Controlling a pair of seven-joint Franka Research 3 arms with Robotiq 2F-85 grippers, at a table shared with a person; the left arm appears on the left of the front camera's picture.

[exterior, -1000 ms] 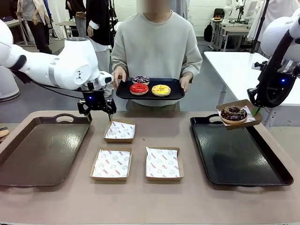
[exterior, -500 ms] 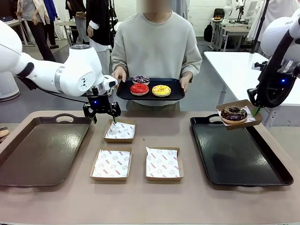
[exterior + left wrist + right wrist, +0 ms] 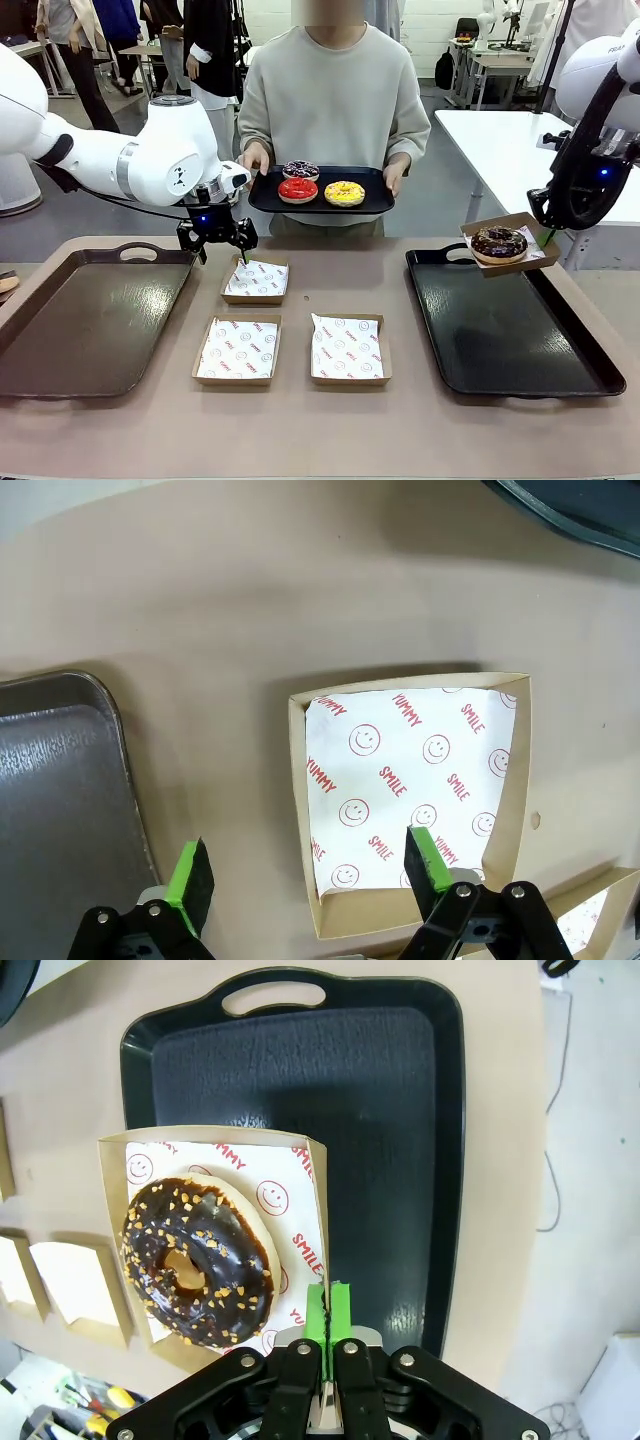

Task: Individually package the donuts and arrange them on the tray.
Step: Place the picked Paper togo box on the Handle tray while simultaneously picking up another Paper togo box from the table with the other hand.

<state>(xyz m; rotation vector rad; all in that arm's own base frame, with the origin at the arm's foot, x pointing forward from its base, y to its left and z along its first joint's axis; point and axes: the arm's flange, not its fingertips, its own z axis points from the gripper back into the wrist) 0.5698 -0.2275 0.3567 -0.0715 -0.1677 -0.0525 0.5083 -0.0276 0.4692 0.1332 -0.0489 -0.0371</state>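
The donuts point(image 3: 297, 188) are split up: three lie on a person's tray point(image 3: 372, 203) at the top middle. One is carried in a paper box point(image 3: 520, 218), pinched tight by the right gripper point(image 3: 548, 238) over the black tray point(image 3: 510, 340) at the right, likely to be set down there. The left gripper point(image 3: 216, 250) is spread wide over the edge of an empty box point(image 3: 256, 279), and nothing is seen in between.

At the left of the front view, the left arm point(image 3: 150, 160) is made up of white, rounded shells joined by a grey band and marked with a small dark emblem. A black cable point(image 3: 130, 198) is strung beneath it. The left gripper point(image 3: 217, 250) is black and lit by a blue lamp. In the wrist view its black fingers point(image 3: 455, 925) are tipped with green pads point(image 3: 190, 873) and fastened with silver screws. At the upper right, the right arm point(image 3: 600, 70) is cased in white over black, with lettering cut off at the edge. The right gripper point(image 3: 328, 1310) is built alike. A pale grey, long-sleeved sweatshirt point(image 3: 335, 110) is worn by the person point(image 3: 330, 150).
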